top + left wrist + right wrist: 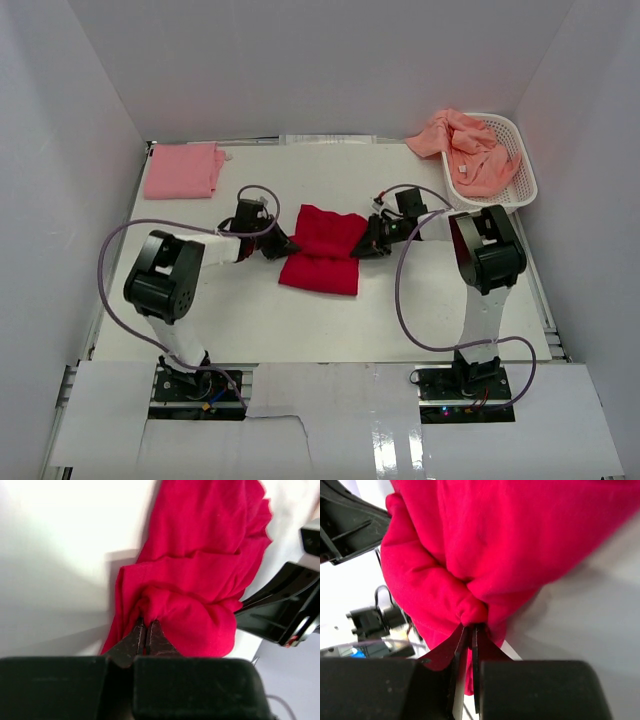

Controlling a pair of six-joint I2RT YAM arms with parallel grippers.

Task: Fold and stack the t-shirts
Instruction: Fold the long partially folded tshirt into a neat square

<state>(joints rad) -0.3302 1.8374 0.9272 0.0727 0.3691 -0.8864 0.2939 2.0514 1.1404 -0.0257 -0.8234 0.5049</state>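
A bright red t-shirt (322, 250) lies partly folded in the middle of the table. My left gripper (288, 246) pinches its left edge, jaws shut on a bunch of red cloth (185, 595). My right gripper (358, 247) is shut on the opposite edge, with red fabric (485, 555) gathered at its tips. Both grippers hold the shirt's side edges slightly raised. A light pink t-shirt (183, 170) lies folded flat at the back left. Salmon-orange t-shirts (468, 148) are heaped in and over the basket at the back right.
The white latticed basket (522, 175) stands at the back right corner beside the right wall. White walls close in the table on three sides. Purple cables loop from both arms over the near table.
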